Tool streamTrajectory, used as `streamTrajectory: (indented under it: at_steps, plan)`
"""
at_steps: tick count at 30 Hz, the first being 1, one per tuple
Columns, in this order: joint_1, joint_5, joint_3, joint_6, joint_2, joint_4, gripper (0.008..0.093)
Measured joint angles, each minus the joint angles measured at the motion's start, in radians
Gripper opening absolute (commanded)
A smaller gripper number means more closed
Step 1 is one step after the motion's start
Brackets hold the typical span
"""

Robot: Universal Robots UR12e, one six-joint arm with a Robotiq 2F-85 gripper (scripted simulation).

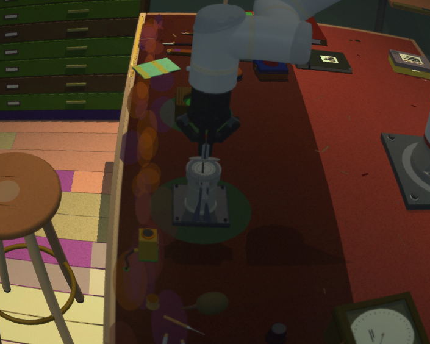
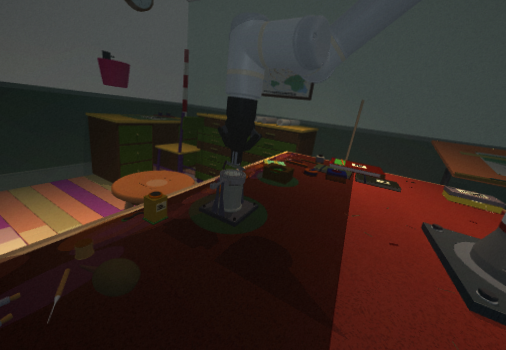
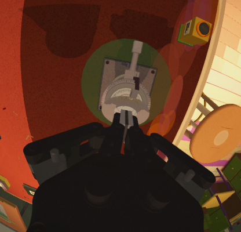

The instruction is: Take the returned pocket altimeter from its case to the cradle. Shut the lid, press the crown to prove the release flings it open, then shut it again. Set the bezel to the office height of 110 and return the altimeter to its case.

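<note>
My gripper (image 1: 205,151) (image 2: 234,160) (image 3: 125,118) points straight down over the altimeter (image 1: 203,168) (image 2: 232,175) (image 3: 126,96). The altimeter sits face up on the grey cradle (image 1: 202,201) (image 2: 230,202), which stands on a round green mat (image 1: 201,211). Its dial and ringed bezel show from the wrist camera. Its crown stem (image 3: 135,53) points away from me. The lid looks to stand partly up at the rear edge, under my fingertips. The open case (image 1: 183,100) (image 2: 278,172) lies farther back on its own green mat. My gripper is closed and holds a thin rod-like part.
Behind the work lie a green card (image 1: 156,68), a blue box (image 1: 270,68) and dark books (image 1: 328,61). A yellow box (image 1: 148,244) (image 3: 194,30) stands near the table's left edge. A stool (image 1: 17,196) stands off the table. The arm's base (image 1: 419,166) is at right.
</note>
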Motion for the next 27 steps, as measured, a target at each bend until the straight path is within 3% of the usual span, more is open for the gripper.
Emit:
streamTrajectory:
  at_steps: [27]
  plan:
    - [0.007, 0.0, 0.011, 0.007, 0.024, -0.035, 0.008]
